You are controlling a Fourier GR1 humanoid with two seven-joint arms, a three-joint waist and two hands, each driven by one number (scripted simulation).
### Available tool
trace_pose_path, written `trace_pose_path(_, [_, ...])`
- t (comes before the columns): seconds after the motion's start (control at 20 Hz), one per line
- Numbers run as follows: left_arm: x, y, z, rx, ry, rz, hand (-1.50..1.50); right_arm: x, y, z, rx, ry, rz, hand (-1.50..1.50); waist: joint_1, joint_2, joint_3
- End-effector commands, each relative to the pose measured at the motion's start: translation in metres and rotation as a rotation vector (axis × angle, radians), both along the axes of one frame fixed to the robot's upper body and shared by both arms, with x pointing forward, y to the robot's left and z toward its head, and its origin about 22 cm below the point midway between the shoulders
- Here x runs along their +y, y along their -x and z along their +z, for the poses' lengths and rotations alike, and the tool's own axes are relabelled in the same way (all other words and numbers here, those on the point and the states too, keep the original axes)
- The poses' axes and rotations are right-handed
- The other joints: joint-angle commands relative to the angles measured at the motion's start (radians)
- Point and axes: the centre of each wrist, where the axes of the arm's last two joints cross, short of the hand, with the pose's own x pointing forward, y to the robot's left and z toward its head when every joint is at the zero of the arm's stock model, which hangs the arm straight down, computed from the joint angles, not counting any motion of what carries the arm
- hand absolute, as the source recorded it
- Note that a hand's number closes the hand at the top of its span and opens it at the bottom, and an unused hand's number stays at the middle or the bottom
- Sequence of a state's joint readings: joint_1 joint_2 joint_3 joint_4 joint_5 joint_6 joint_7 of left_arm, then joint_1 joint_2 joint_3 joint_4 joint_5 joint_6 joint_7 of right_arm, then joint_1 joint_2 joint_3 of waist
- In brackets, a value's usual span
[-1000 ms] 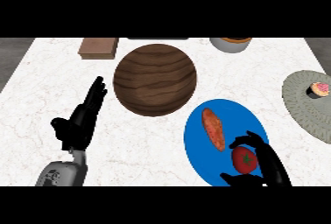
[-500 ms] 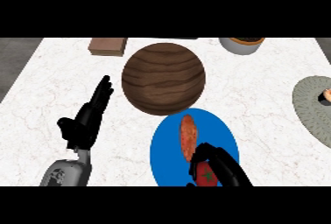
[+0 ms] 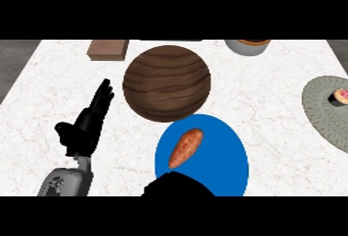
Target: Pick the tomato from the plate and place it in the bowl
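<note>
Right hand (image 3: 178, 185): just a black lump at the table's near edge, sitting over the near rim of the blue plate. Couldn't tell if the fingers were curled or straight, or if anything was in them.
Left hand (image 3: 86, 123): was parked toward the table's left side, fingers straight and pointing to the far edge, thumb sticking out to the left. Nothing in it.
Tomato: honestly couldn't spot it anywhere; if it was on the plate, the right hand was covering it.
Blue plate (image 3: 224, 154): sat at the near edge, about mid-table, its far rim tucked just under the bowl's near side.
Sweet potato (image 3: 185, 148): orange-brown, lay slanted on the plate's left half.
Wooden bowl (image 3: 166, 82): big, dark, striped grain, mid-table just beyond the plate.
Brown block (image 3: 107, 49): was at the far edge, left of the bowl.
Grey pot (image 3: 247, 46): far edge, to the right, only partly in view.
Grey plate (image 3: 326, 113): at the right edge with a small pink-topped thing (image 3: 340, 96) on it.
</note>
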State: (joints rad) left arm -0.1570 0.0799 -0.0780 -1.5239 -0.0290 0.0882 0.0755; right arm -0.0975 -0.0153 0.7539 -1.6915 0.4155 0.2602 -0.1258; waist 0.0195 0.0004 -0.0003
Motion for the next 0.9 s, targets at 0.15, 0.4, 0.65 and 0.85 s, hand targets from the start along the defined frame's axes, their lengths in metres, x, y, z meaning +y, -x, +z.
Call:
trace_pose_path(0.15, [0.013,0.003,-0.003,-0.003,-0.008,0.014,0.00,0.001,0.022,0.079,-0.211,-0.158,-0.016,1.50,-0.021,-0.003,0.000])
trace_pose_path(0.4, [-0.013,-0.006,-0.003,-0.003,0.018,0.018,0.00,0.000,0.023,0.124,-0.272,-0.128,-0.117,1.50,-0.021,-0.002,0.000])
trace_pose_path(0.65, [-0.015,0.012,0.002,0.020,0.002,0.000,0.00,0.006,0.020,0.179,-0.287,-0.081,-0.193,1.50,-0.008,-0.005,-0.001])
trace_pose_path(0.85, [-0.010,0.014,0.009,-0.003,0.004,0.008,0.00,0.024,-0.009,0.192,-0.277,-0.093,-0.257,1.50,-0.008,-0.003,0.000])
